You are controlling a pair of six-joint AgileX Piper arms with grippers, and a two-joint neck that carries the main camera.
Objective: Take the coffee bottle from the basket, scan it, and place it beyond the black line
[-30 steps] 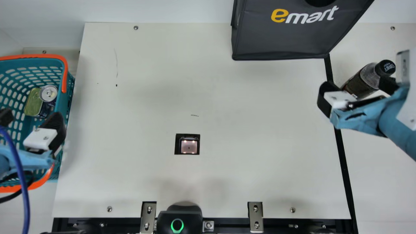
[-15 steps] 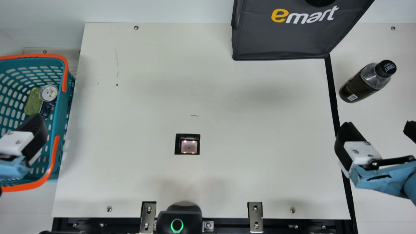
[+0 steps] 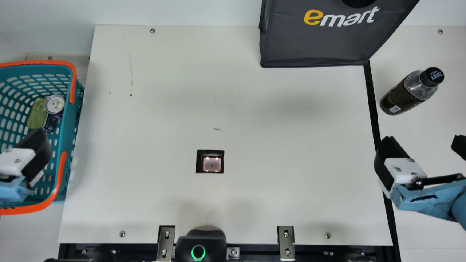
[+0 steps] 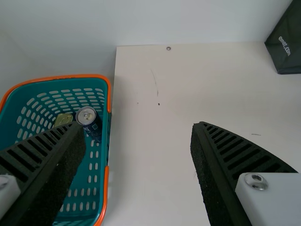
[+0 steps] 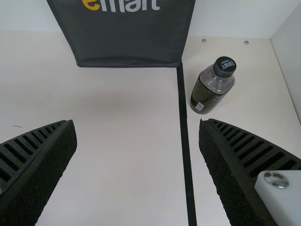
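Main view: bench, bearing a dark bag at its far side. Basket at the left end. Black line at the right. Left pincer above the basket, spread. Right pincer spread, apart from the bottle, which stands upright beyond the line. In the basket: tin, can beside it.

One bottle, one basket, one bag, one can, one tin.
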